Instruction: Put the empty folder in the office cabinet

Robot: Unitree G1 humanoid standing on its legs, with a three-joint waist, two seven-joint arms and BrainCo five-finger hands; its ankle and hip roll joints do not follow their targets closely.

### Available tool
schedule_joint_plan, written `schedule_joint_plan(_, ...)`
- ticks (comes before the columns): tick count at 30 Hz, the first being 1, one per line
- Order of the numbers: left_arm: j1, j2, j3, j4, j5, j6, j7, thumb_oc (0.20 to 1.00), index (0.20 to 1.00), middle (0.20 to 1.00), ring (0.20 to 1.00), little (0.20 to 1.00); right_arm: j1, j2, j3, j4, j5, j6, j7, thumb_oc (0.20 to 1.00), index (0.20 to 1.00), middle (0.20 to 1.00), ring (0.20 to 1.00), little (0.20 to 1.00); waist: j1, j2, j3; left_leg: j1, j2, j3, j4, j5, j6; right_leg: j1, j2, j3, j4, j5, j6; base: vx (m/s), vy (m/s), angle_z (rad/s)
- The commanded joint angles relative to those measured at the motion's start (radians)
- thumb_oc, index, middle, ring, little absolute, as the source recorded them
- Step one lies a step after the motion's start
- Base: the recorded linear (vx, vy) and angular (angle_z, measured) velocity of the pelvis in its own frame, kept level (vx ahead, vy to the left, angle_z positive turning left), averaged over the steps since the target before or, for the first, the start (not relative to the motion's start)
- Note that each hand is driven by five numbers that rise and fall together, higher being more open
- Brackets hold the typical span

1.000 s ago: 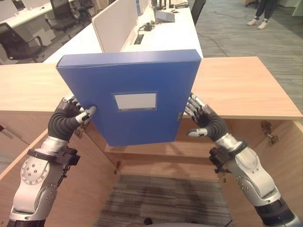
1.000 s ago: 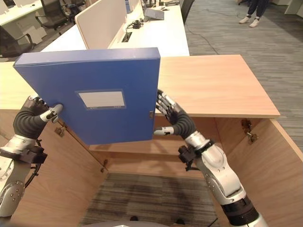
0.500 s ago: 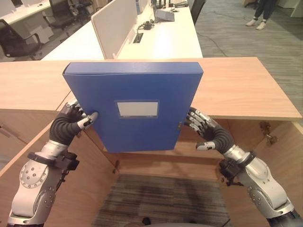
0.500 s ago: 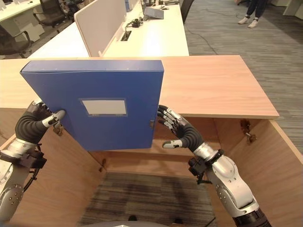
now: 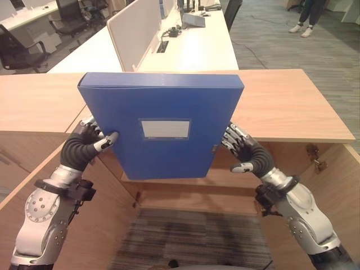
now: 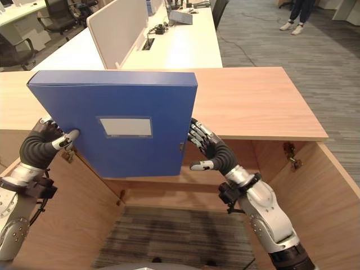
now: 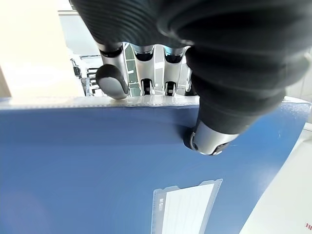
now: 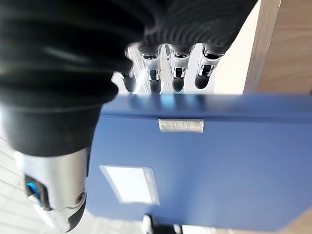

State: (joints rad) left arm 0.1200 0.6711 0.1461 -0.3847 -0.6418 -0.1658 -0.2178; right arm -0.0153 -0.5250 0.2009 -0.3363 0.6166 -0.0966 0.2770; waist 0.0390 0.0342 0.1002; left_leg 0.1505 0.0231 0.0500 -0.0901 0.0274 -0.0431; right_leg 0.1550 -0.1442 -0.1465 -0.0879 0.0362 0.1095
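A blue box folder [image 5: 163, 129] with a white label stands upright in the air before the open wooden cabinet [image 5: 292, 107]. Its lower edge hangs in front of the cabinet's opening [image 5: 191, 188]. My left hand [image 5: 84, 147] grips its left edge, with the thumb [image 7: 209, 141] on the front face and the fingers curled behind. My right hand [image 5: 247, 154] is open. Its straight fingers [image 8: 178, 73] are at the folder's right edge by the small clasp, and the thumb stands apart from the folder.
The cabinet's doors stand open on the left [image 5: 107, 225] and the right [image 5: 337, 185]. Carpet [image 5: 191, 236] lies between them. Behind the cabinet are white desks [image 5: 191, 45] with a divider screen, and office chairs [image 5: 17, 48] at far left. A person's legs [image 5: 306, 17] show at back right.
The folder has come down a little against the cabinet top and stands straighter. Both hands have stayed at its edges.
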Motion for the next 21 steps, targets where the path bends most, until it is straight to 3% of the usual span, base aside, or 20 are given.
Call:
schedule_joint_plan(1,-0.111,0.015,-0.008,-0.040,0.009,-0.075,0.015,0.200,0.200,0.200,0.200,0.200,-0.100,0.030,0.044,-0.020,0.008,-0.047,-0.015,1.000,1.000,1.000,1.000,1.000,-0.002,-0.026,-0.023,0.035,0.056,-0.003,0.003,-0.068,-0.039,0.025,-0.046,0.037,0.020,-0.039,0.047,0.00,0.000,0.00)
schedule_joint_plan(21,-0.178,-0.063,-0.119,-0.051,0.079,-0.069,0.039,0.200,0.200,0.200,0.200,0.200,-0.189,0.099,0.098,0.033,-0.001,-0.058,-0.064,1.000,1.000,1.000,1.000,1.000,0.001,-0.030,-0.019,0.034,0.056,0.000,0.003,-0.071,-0.039,0.026,-0.043,0.037,0.015,-0.040,0.045,0.00,0.000,0.00)
